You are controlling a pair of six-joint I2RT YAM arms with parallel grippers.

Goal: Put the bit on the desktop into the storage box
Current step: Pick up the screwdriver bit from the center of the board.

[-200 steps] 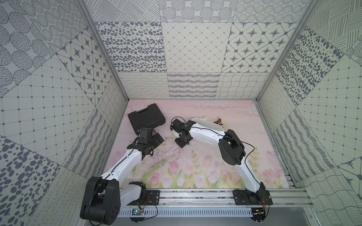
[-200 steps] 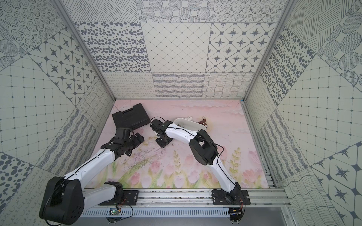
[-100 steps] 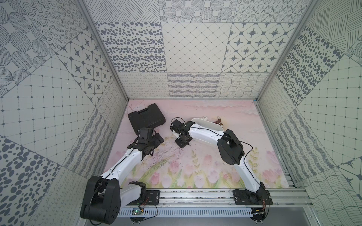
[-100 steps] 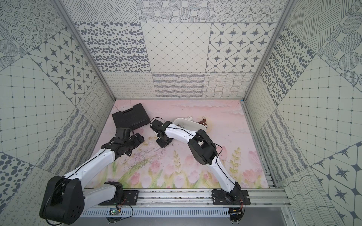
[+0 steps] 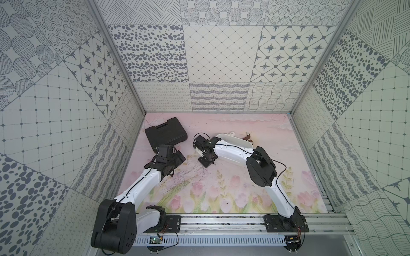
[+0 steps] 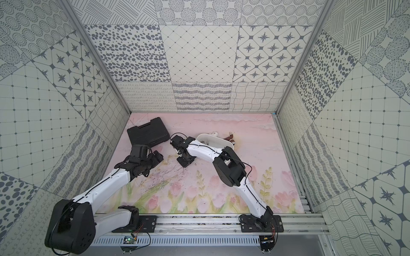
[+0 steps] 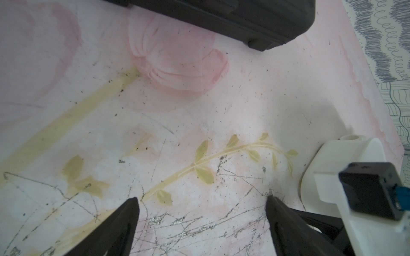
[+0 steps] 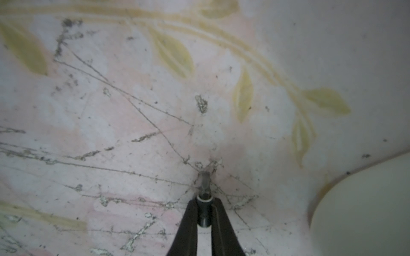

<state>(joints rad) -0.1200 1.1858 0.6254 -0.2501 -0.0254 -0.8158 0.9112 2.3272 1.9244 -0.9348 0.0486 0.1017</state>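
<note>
In the right wrist view, a small dark bit (image 8: pixel 204 186) with a pale ring lies on the scratched pink desktop (image 8: pixel 124 115). My right gripper (image 8: pixel 204 200) is shut on it, with the metal tip sticking out past the fingertips. In both top views that gripper (image 5: pixel 206 163) (image 6: pixel 185 163) points down at the desktop just left of the white storage box (image 5: pixel 238 141) (image 6: pixel 216 140). The box's rounded wall (image 8: pixel 366 210) is close beside the grip. My left gripper (image 7: pixel 202 199) (image 5: pixel 178 157) hovers open over bare desktop with nothing between its fingers.
A black tool case (image 5: pixel 166 133) (image 6: pixel 147 133) (image 7: pixel 233 17) lies shut at the back left, near my left gripper. A brown item (image 5: pixel 247 138) and a small white one (image 5: pixel 231 133) lie behind the box. Patterned walls enclose the desktop on three sides.
My right gripper's jaws have closed onto the bit. Neither arm has visibly shifted.
</note>
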